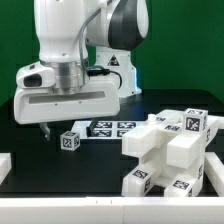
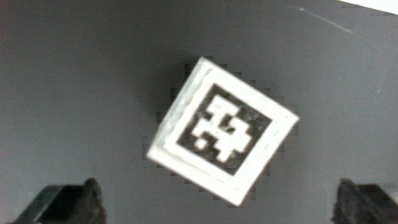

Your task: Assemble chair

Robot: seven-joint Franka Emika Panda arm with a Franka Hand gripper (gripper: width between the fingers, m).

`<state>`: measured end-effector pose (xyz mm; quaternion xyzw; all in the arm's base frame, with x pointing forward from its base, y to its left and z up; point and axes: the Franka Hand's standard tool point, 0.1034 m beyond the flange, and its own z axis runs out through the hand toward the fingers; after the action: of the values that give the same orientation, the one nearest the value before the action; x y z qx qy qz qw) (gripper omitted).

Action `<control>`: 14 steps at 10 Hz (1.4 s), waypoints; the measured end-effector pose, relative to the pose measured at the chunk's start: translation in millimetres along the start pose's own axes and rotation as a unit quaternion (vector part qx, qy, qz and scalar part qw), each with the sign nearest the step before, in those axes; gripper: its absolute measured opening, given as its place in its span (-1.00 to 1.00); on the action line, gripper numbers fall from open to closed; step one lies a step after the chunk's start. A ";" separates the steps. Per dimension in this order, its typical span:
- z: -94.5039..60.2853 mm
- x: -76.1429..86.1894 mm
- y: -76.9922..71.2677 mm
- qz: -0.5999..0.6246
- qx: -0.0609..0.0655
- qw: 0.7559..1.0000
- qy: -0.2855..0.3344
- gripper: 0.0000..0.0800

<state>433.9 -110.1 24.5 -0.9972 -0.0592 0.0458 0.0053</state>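
One chunky white plastic chair assembly (image 1: pixel 170 150) sat lower right; one small white tagged cube (image 1: pixel 69 141) lay below the gripper (image 1: pixel 52 129), whose jaws stood wide apart, empty.

White chair parts (image 1: pixel 170 150) and a small block (image 1: pixel 69 140) carry black-and-white square tags on a seemingly black table (image 1: pixel 30 145).
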 end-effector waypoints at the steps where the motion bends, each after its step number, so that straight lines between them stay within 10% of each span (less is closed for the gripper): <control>1: 0.0 0.1 -0.2 0.041 0.001 0.999 0.000 0.62; 5: 5.7 -3.6 0.7 0.289 0.043 0.956 -0.020 0.62; 8: 5.3 -4.1 -0.2 0.285 0.047 0.957 -0.025 0.62; 10: -2.7 -4.9 2.4 0.272 0.099 0.951 -0.104 0.62; 14: -3.7 -3.6 -0.7 0.258 0.156 0.928 -0.219 0.62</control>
<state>430.6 -109.9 28.5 -0.9299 0.2084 0.2712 0.1357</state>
